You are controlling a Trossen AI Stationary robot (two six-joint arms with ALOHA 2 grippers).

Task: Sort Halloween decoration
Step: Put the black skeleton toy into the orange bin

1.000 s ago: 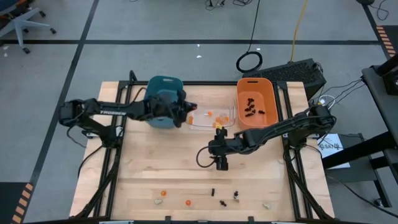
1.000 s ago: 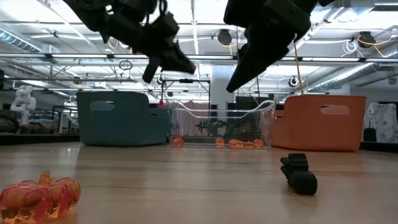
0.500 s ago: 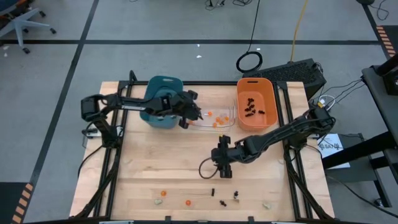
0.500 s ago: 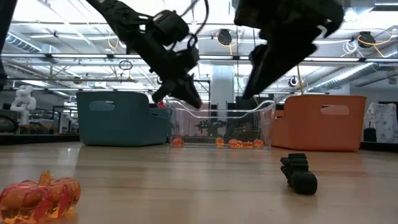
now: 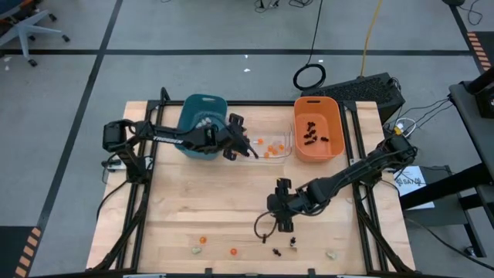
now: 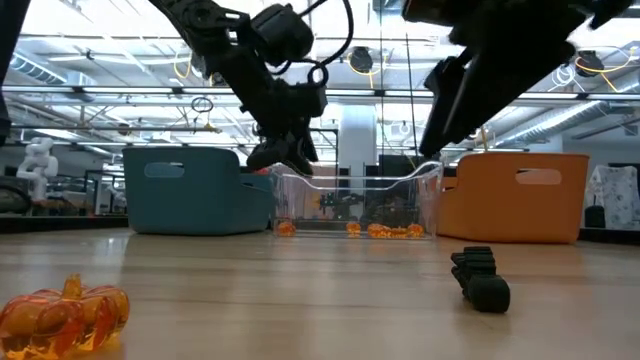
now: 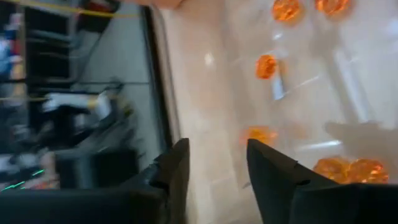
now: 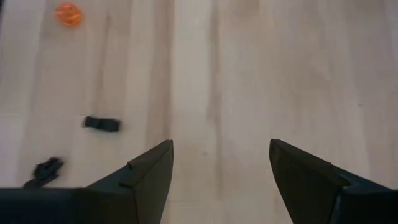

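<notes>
So the wooden table (image 5: pixel 193 208) has three bins lined up along its far side: a teal bin (image 5: pixel 202 116), a clear bin (image 5: pixel 279 150) in the middle and an orange bin (image 5: pixel 333 150) on the right. The left arm reaches in from the left edge, stretched across the front of the teal bin, with the left gripper (image 5: pixel 245 144) hanging over the near-left end of the clear bin. Its fingers are parted and there's nothing between them; in the wrist view you look at a slant past them at little orange pumpkins (image 7: pixel 266 65) lying on the clear bin's floor, so those sit ahead of the pincer. The right arm comes in from the right edge, bent low and long across the table, and the right gripper (image 5: pixel 284 224) points down at the bare wood near the front. It's spread wide and holding nothing. Just in front of it are a few black spidery bits (image 5: pixel 276 251), with a small black piece (image 8: pixel 102 123) off to one side of the fingers and an orange ball (image 8: pixel 68 13) farther out. More black ones (image 5: pixel 311 131) are in the orange bin. Up close in the low view there's a translucent orange pumpkin (image 6: pixel 62 310) and a black chunk (image 6: pixel 481 279) sitting on the table.
</notes>
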